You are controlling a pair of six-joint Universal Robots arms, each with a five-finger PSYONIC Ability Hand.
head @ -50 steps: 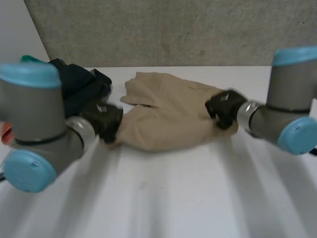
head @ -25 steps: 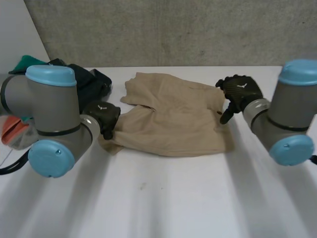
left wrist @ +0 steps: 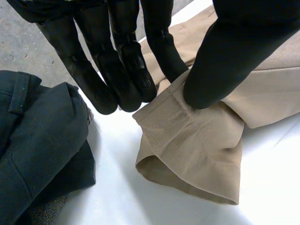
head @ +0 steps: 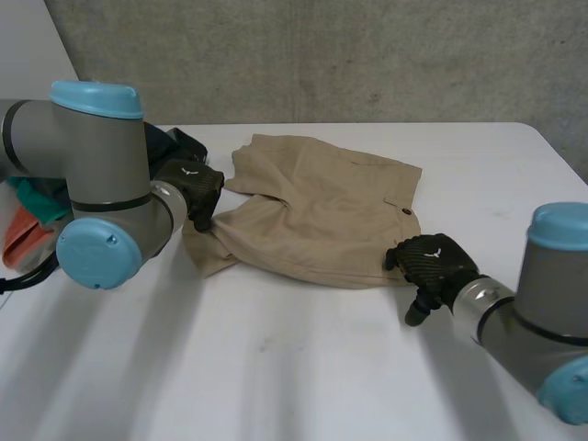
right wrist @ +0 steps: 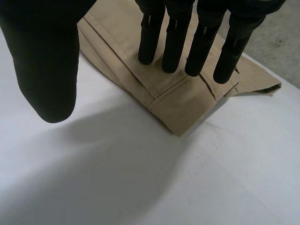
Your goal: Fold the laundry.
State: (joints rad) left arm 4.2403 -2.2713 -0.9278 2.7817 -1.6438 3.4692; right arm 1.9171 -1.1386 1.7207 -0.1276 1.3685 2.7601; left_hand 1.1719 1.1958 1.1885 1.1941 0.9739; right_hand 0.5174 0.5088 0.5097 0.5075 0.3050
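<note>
A pair of tan shorts (head: pixel 312 220) lies flat in the middle of the white table (head: pixel 276 367). My left hand (head: pixel 195 188) is at the shorts' left leg hem. In the left wrist view its thumb (left wrist: pixel 220 61) presses the tan hem (left wrist: pixel 197 140) against the straight fingers (left wrist: pixel 122 70), so the cloth is pinched. My right hand (head: pixel 430 266) hovers at the shorts' near right corner. In the right wrist view its fingers (right wrist: pixel 187 37) are straight above the waistband corner (right wrist: pixel 178 98), and the thumb (right wrist: pixel 47 70) stands well apart with nothing held.
A dark garment (left wrist: pixel 37 140) lies bunched just left of the left hand, partly behind the left arm (head: pixel 101 184). Orange and green cloth (head: pixel 18 239) sits at the table's left edge. A grey wall (head: pixel 322 55) runs behind the table.
The right hand let go of the shorts' right edge, moved down open, and came toward the near right corner. The left hand kept its pinch on the left hem.
</note>
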